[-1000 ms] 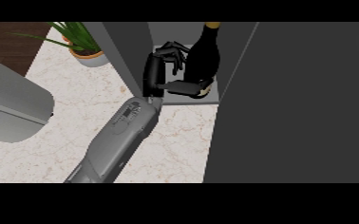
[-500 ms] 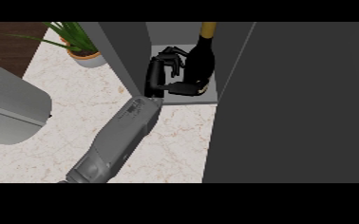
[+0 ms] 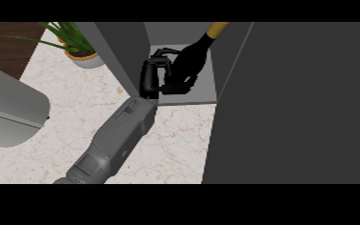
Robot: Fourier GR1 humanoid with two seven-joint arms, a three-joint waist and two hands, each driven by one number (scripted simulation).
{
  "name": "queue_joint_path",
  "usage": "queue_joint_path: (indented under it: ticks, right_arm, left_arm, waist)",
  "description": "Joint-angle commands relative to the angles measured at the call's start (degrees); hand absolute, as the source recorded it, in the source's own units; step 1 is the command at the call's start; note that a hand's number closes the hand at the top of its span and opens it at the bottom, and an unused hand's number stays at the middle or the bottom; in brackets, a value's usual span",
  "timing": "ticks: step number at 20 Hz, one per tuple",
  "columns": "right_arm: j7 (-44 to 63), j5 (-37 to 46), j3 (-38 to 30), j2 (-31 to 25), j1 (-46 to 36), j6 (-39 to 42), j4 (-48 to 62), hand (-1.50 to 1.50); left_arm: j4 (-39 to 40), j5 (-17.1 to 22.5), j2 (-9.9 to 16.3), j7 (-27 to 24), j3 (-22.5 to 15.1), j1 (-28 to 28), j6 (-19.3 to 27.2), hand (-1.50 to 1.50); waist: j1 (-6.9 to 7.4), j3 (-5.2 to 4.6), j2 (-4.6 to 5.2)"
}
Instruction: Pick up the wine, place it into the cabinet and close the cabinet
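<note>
While the left hand (image 3: 156,75) curls round the wine (image 3: 191,62) inside the grey cabinet (image 3: 190,95), a potted plant (image 3: 79,47) stands on the marble counter (image 3: 77,109).

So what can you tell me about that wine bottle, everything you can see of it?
The wine bottle is dark, almost black, glass by the look of it, with a yellow-gold top on its neck. It is inside the open cabinet, above its grey shelf, and leans with the neck toward the upper right. One hand, black, curls round its lower body from the left and hides part of it. No label shows, and whether its base touches the shelf cannot be told.
</note>
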Motion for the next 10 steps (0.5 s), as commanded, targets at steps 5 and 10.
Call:
queue_joint_path:
  ticks: [5, 10]
  right_arm:
    - [1.4, -5.5, -1.6, 0.3, 1.4, 0.6, -3.7, -1.5]
    - [0.2, 0.4, 3.3, 2.5, 2.0, -1.2, -3.7, -1.5]
  left_arm:
    - [6.4, 6.8, 0.0, -1.7, 3.2, -5.2, -1.7, 1.5]
    - [14.9, 5.0, 0.0, -2.1, 8.8, -11.0, -6.1, 1.5]
  waist:
    - [-1.03, 0.01, 0.15]
    - [-0.58, -0.03, 0.44]
